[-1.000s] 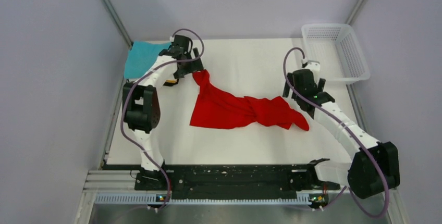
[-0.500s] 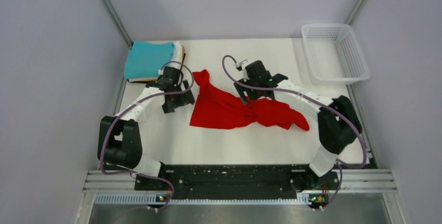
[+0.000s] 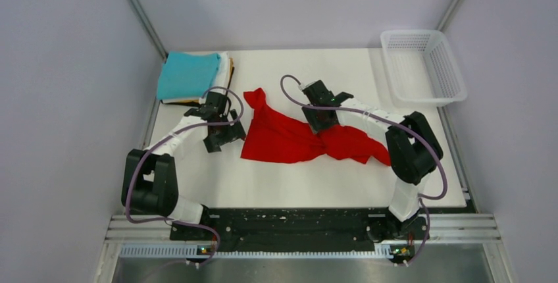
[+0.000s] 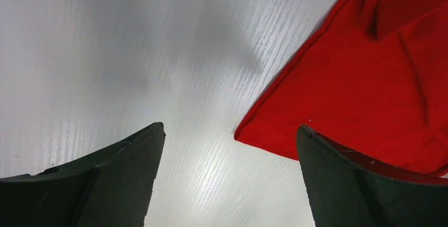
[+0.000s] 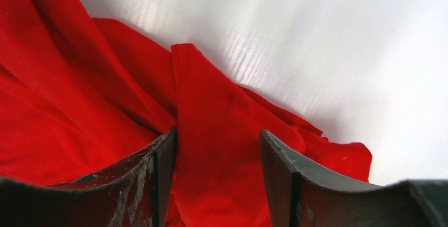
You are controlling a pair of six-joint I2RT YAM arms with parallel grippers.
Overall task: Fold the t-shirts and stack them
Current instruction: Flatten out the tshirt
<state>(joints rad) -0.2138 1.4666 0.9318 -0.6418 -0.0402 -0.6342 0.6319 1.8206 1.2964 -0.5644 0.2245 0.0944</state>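
Observation:
The red t-shirt (image 3: pixel 289 139) lies crumpled and twisted in the middle of the table. My left gripper (image 3: pixel 222 137) is open, low over the bare table just left of the shirt's left edge. In the left wrist view the gripper (image 4: pixel 230 128) has the shirt's corner (image 4: pixel 370 74) by its right finger (image 4: pixel 364 185). My right gripper (image 3: pixel 321 122) is open over the shirt's twisted middle. In the right wrist view the gripper (image 5: pixel 217 132) has a fold of red cloth (image 5: pixel 211 100) between its jaws. A folded stack with a teal shirt (image 3: pixel 189 76) on top sits at the back left.
A white mesh basket (image 3: pixel 454 79) stands at the back right corner. Thin edges of white and yellow-orange cloth (image 3: pixel 228 71) show at the stack's right side. Grey walls close in both sides. The table (image 3: pixel 296 184) is bare white near the front.
My left gripper has come from the folded stack down to the shirt's left edge. My right gripper has swung from near the basket to the shirt's middle and settled slightly lower.

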